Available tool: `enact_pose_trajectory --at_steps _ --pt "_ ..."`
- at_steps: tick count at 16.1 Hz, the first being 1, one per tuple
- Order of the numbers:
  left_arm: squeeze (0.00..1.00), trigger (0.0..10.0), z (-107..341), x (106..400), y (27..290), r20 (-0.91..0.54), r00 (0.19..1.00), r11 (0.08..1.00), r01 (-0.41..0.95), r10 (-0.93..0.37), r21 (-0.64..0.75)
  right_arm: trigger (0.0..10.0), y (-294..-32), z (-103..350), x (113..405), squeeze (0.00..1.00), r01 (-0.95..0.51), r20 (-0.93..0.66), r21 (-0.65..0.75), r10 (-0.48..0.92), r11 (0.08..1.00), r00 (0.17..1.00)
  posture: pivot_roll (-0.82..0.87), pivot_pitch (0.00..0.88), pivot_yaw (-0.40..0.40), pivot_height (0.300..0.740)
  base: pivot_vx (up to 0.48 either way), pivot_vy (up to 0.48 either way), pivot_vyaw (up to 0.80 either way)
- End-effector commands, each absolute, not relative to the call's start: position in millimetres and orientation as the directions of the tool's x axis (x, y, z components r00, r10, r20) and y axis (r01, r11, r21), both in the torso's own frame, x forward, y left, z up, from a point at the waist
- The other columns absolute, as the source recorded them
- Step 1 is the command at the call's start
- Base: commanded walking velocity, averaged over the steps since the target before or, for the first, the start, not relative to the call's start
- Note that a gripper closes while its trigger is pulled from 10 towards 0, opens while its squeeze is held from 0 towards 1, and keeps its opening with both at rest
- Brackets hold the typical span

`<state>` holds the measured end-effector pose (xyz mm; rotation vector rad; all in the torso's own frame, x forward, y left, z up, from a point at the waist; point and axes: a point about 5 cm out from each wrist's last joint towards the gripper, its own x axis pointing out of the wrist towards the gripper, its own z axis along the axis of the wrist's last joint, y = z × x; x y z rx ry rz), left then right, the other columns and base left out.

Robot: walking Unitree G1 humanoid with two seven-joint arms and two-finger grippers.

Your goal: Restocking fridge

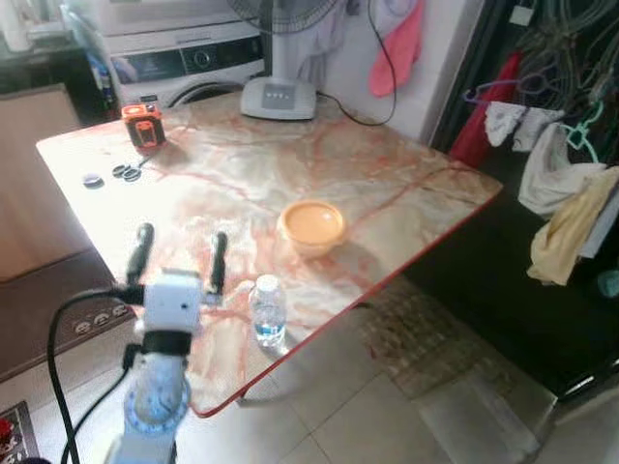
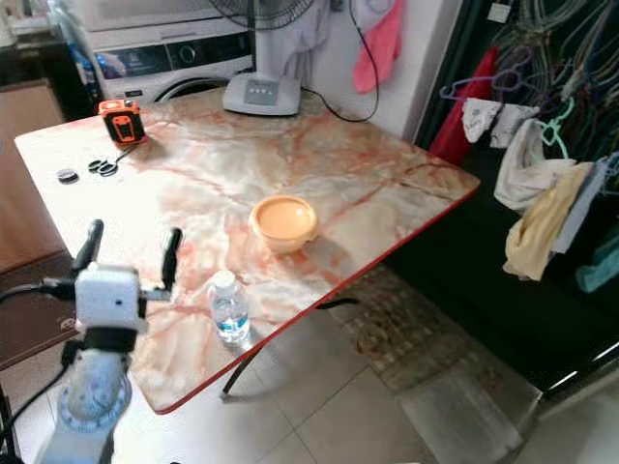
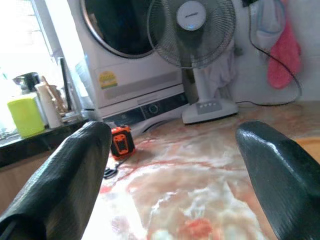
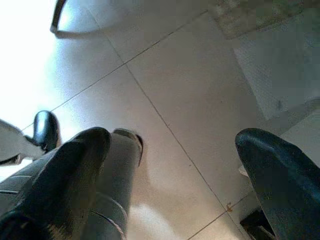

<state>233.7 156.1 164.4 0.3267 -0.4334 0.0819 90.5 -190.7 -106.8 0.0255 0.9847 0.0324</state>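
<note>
A small clear water bottle (image 1: 268, 310) with a white cap stands upright near the front edge of the marble-patterned table (image 1: 387, 184). Behind it sits an orange bowl (image 1: 311, 226). My left gripper (image 1: 180, 255) hovers over the table just left of the bottle, open and holding nothing, its two black fingers (image 3: 75, 175) pointing toward the far side. My right gripper (image 4: 170, 180) hangs open over the tiled floor, holding nothing.
An orange tape measure (image 1: 143, 126), a small dark disc and a pair of scissors lie at the table's far left. A fan base (image 1: 279, 97) stands at the back, a washing machine (image 1: 184, 58) behind it. Clothes (image 1: 566, 208) hang on the right.
</note>
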Motion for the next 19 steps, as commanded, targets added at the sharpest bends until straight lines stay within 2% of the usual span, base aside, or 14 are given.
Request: enact_pose_trajectory --at_steps 1,7,9,12,14,16,19 --pt "0.00 10.0 172 227 145 0.433 0.900 0.948 -0.102 -0.041 0.302 10.0 -200 -108 75 0.00 0.031 -0.844 0.022 0.002 0.999 0.536 -0.01 0.000 -0.102 0.740 0.000 0.000 0.00" --pt "0.00 10.0 176 232 158 0.418 0.908 0.934 -0.154 0.005 0.323 10.0 -198 -110 65 0.00 0.016 -0.848 0.027 0.015 1.000 0.529 0.02 0.000 -0.109 0.740 0.000 0.000 0.00" --pt "0.00 10.0 179 232 161 0.418 0.908 0.938 -0.169 0.029 0.302 10.0 -193 -109 64 0.00 0.037 -0.833 0.036 0.010 0.999 0.553 0.03 0.000 -0.104 0.740 0.000 0.000 0.00" --pt "0.00 10.0 187 227 158 0.420 0.907 0.941 -0.144 0.002 0.306 10.0 -191 -109 58 0.00 0.098 -0.824 0.016 -0.042 0.995 0.565 0.06 0.000 -0.089 0.740 0.000 0.000 0.00" --pt "0.00 10.0 189 230 158 0.426 0.905 0.943 -0.145 0.004 0.300 10.0 -189 -109 58 0.00 0.063 -0.823 0.016 -0.023 0.998 0.567 0.04 0.000 -0.079 0.740 0.000 0.000 0.00" --pt "0.00 10.0 189 233 154 0.421 0.907 0.946 -0.127 -0.012 0.300 10.0 -189 -109 55 0.00 0.119 -0.818 0.019 -0.053 0.993 0.572 0.03 0.000 -0.075 0.740 0.000 0.000 0.00" --pt "0.00 10.0 194 236 149 0.429 0.902 0.951 -0.096 -0.041 0.292 10.0 -191 -109 52 0.00 0.124 -0.819 0.010 -0.063 0.992 0.570 0.03 0.000 -0.080 0.740 0.000 0.000 0.00"
